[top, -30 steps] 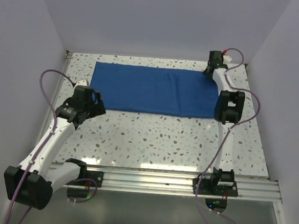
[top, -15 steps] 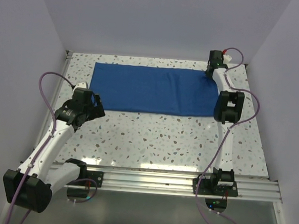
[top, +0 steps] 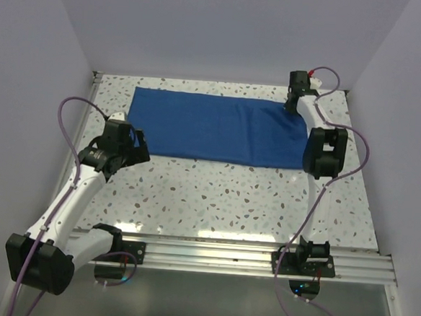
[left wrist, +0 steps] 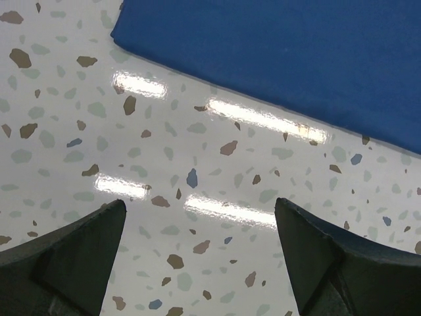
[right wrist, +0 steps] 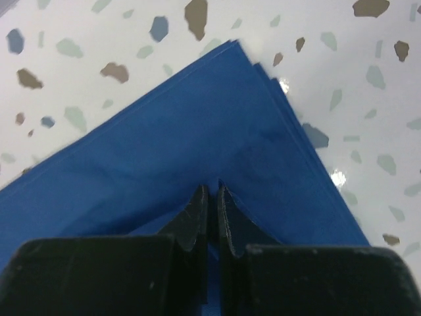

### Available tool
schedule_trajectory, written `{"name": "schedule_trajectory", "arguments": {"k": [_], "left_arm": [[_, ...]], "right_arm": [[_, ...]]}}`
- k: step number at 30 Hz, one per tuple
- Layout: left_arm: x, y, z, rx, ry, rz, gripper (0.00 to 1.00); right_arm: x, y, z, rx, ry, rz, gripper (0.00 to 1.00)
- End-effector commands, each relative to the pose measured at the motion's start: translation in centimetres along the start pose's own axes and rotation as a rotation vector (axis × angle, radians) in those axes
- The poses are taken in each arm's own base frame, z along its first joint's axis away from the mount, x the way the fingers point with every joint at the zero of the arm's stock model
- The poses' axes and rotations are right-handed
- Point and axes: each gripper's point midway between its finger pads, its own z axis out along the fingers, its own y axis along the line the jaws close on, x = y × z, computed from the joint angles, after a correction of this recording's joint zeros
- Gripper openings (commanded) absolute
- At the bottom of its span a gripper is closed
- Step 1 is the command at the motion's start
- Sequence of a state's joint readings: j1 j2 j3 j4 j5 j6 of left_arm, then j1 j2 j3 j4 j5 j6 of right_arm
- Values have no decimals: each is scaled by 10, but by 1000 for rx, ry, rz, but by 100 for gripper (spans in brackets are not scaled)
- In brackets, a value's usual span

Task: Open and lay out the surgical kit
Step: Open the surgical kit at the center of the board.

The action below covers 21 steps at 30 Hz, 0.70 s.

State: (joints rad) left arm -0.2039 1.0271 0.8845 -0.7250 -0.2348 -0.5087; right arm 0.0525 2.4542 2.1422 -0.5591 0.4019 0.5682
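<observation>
The blue cloth wrap (top: 216, 126) lies folded along the table's (top: 229, 195) far edge, with nothing laid out yet. The right gripper (right wrist: 212, 191) pinches its far-right corner; the left gripper (left wrist: 198, 203) hangs open.

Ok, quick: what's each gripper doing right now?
Left gripper: open, empty.
Right gripper: shut on a corner of the blue cloth.

3 cameras, 1 tabletop (top: 229, 195)
Top looks down from behind; wrists look close; all share the blue cloth (top: 213, 125).
</observation>
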Motion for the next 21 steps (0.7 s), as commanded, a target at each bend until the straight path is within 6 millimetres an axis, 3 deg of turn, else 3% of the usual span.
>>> {"name": "schedule_trajectory", "arguments": {"k": [1,7,10,13,15,18,19,21], "left_arm": [[-21,-15,-7,67,-44,28,100],[-19,-26,-11,105,-53,72,100],[-15,-31,-13,120,-51,88,100],[-9,-32,-14,128,-38,74,100],[-7,-32,-14,129,-35,51,100],[-7,-31,-11,113,-35,20,100],[-13,-31,-13,104,-49,8,100],[-22,-35,-13,100,-61,-16,100]], "right_arm": [[-31,18,-71,-34,-71,-7,0],[-27,6,-96,16,-49,-11,0],[-20,13,-111,-15,-42,-31,0],[-6,36,-131,-114,-17,-53,0],[9,64,-153,-234,15,-76,0],[42,92,-205,-377,66,-160,0],[46,88,-233,-415,71,-174,0],[74,91,-283,-514,111,-225,0]]}}
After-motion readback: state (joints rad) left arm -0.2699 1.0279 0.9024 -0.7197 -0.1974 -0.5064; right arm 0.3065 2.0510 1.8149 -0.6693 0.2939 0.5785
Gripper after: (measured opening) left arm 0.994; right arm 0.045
